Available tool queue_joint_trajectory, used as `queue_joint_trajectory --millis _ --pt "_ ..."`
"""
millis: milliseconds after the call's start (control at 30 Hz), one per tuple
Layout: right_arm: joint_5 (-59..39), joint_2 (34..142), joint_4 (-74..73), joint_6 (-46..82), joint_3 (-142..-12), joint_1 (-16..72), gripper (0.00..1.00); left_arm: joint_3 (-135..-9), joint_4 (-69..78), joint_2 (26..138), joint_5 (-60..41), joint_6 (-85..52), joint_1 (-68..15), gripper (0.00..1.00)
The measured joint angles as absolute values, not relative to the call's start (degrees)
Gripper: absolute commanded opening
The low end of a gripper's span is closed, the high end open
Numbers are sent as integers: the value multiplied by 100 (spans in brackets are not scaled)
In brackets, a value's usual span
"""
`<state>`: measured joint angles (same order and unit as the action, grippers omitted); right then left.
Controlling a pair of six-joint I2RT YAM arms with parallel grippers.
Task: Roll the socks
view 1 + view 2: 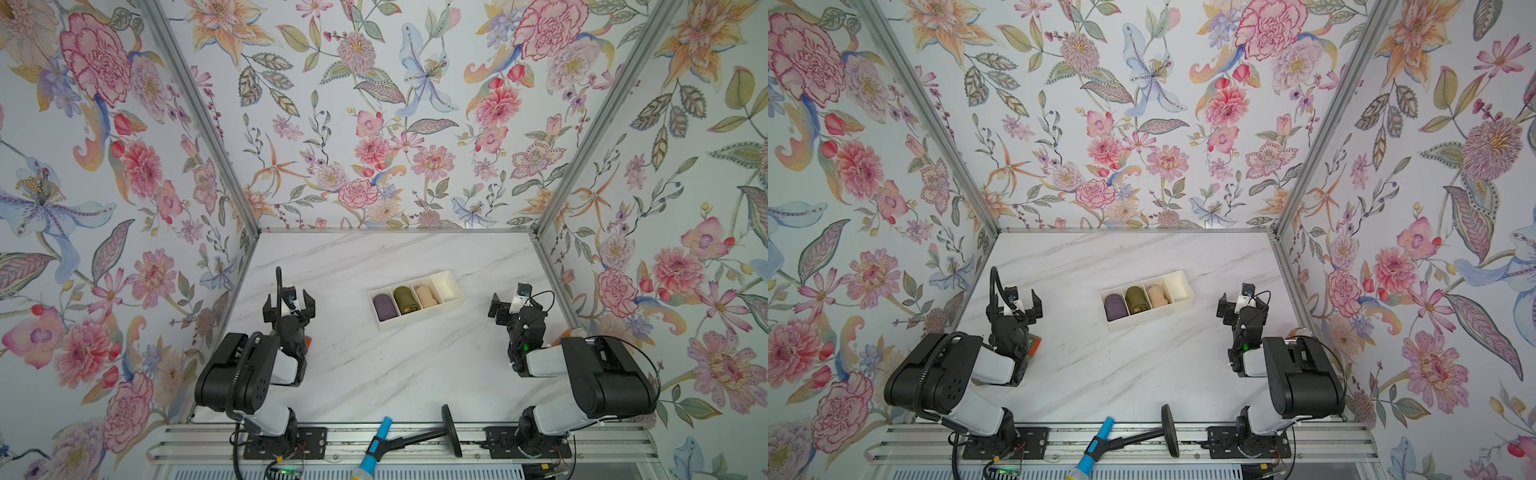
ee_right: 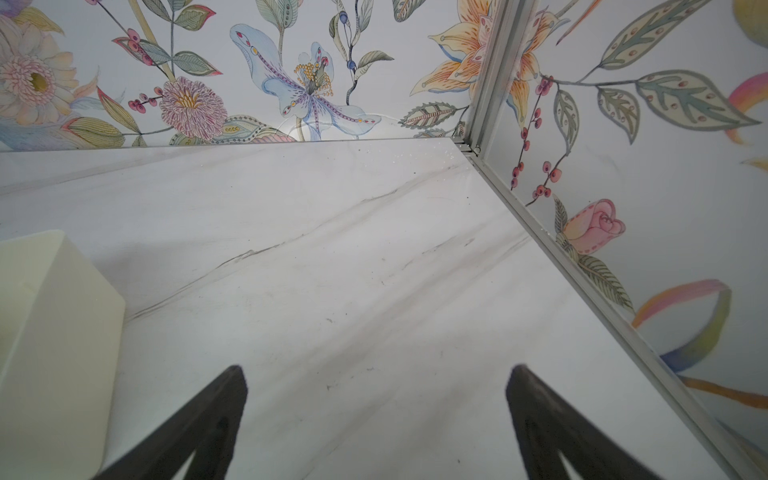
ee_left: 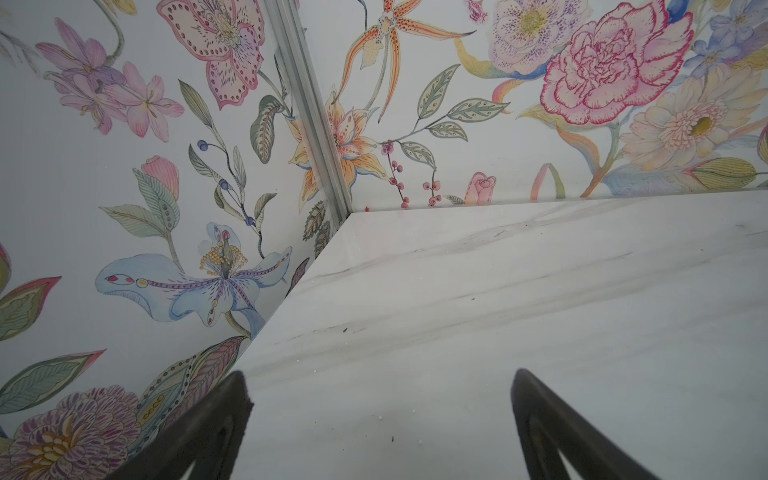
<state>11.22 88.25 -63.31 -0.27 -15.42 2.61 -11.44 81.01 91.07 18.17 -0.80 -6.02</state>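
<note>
Just beside socks [image 1: 425,296], olive roll [image 1: 405,300]

Cloth socks [image 1: 424,295], smooth marbled table [image 1: 395,374]

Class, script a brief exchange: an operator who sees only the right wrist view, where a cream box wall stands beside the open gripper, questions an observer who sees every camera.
Operator: What is inside that cream box?
Observer: It is a four-compartment tray; a purple roll, an olive roll and a peach sock roll fill three compartments.
Operator: Which compartment is free?
Observer: The end compartment, the one nearest the right gripper.
</note>
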Motion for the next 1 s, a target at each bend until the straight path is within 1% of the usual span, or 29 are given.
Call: queue_joint_trajectory --millis 500,1000 --pt "1122 8825 -6331 -27 -1542 261 99 -1142 8097 9107 1522 14 -602 99" --pt "1122 8825 -6331 -27 -1542 261 99 -1142 8058 9107 1514 25 -602 99"
